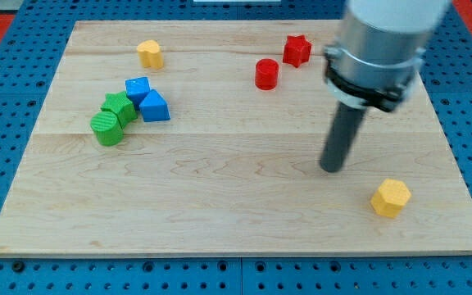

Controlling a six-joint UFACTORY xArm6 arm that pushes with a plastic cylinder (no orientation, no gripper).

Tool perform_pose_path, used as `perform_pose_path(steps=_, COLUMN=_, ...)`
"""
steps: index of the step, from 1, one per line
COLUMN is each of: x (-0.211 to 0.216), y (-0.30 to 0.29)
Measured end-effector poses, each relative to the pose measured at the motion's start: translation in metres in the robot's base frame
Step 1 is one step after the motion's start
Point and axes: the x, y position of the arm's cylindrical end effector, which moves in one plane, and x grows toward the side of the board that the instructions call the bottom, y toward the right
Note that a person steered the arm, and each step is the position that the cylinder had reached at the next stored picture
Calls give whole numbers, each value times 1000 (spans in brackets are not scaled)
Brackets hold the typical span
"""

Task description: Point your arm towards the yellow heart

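My tip (332, 168) resting on the wooden board (220, 205), no gripper to show a state, yellow heart (149, 54) far off at the view's top left, yellow hexagon (390, 197) just beside the tip to the lower right, red cylinder (266, 74) above, no containers

Yellow heart (149, 53): small block, flat on the board, near the view's top-left, well apart from my tip (332, 169), up-left of it.
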Motion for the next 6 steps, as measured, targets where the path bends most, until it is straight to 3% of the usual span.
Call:
perform_pose_path(steps=3, x=-117, y=-138)
perform_pose_path(steps=6, x=-218, y=-151)
